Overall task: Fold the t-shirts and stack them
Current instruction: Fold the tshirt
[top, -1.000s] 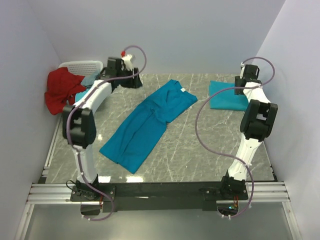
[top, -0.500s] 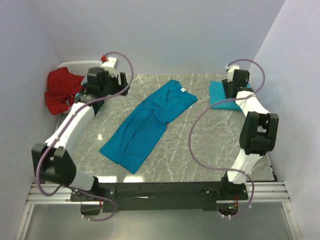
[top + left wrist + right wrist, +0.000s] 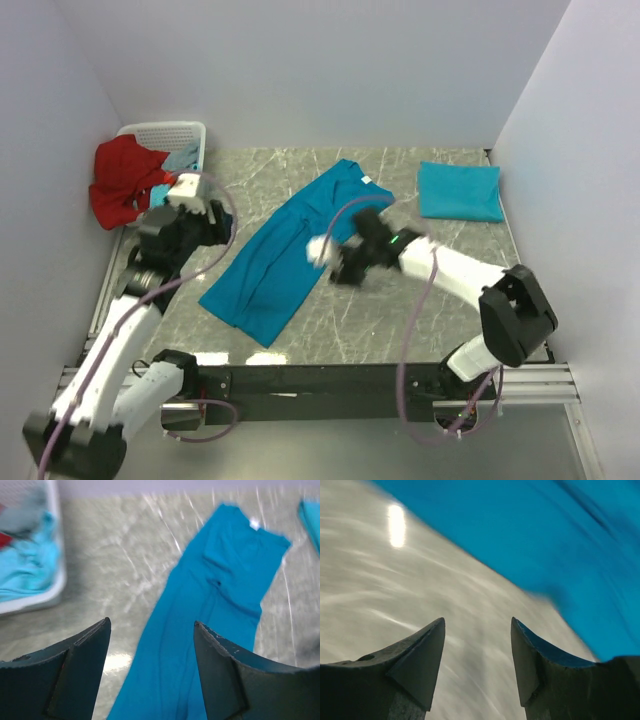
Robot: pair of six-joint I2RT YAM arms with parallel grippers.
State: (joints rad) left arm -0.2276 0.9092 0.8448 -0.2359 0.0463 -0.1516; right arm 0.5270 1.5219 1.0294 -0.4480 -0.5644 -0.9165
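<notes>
One teal t-shirt (image 3: 290, 250), folded into a long strip, lies diagonally across the middle of the table; the left wrist view shows this t-shirt (image 3: 215, 605) ahead. A second t-shirt (image 3: 460, 190) rests as a flat folded rectangle at the back right. My left gripper (image 3: 212, 235) hovers just left of the strip, open and empty (image 3: 151, 625). My right gripper (image 3: 338, 268), blurred, is at the strip's right edge. It is open (image 3: 477, 622) above bare table, with the t-shirt's edge (image 3: 545, 540) just beyond the fingertips.
A white basket (image 3: 165, 135) stands in the back left corner with a red cloth (image 3: 125, 180) draped over it and light blue cloth (image 3: 25, 565) inside. Walls close in on the left, back and right. The marble tabletop (image 3: 420, 290) has bare room at the front right.
The right arm has swung in from the back right corner. The left gripper rose and moved left, staying near the basket. The right gripper left the folded t-shirt for the strip's right edge.
</notes>
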